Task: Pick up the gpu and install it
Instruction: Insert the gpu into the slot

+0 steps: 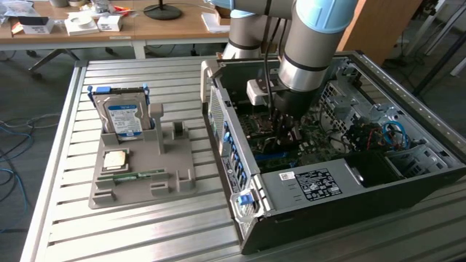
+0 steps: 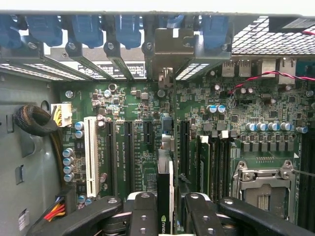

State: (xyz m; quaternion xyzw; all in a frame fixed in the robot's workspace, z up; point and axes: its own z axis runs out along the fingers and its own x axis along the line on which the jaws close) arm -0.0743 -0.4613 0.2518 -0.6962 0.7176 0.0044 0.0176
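End effector point(image 2: 165, 216): lowered inside the open computer case point(image 1: 378, 180), its black fingers point(image 2: 142, 216) clamped on either side of the gpu point(image 2: 165, 189); a firm hold on the card's upper edge.
Gpu: held edge-on and upright over the motherboard point(image 2: 246, 113), in line with a dark expansion slot near the middle of the board, a few slots away from the white slot point(image 2: 90, 155); its silver bracket point(image 2: 168, 51) sits at the case's rear wall among the blue slot latches. Whether it is fully seated cannot be told.
Counter point(image 1: 145, 229): slatted metal, carrying the case.
Grey holder tray point(image 1: 156, 174): beside the case on the counter, holding a hard drive point(image 1: 124, 117) upright, a processor chip point(image 1: 117, 159) and a memory stick point(image 1: 131, 176).
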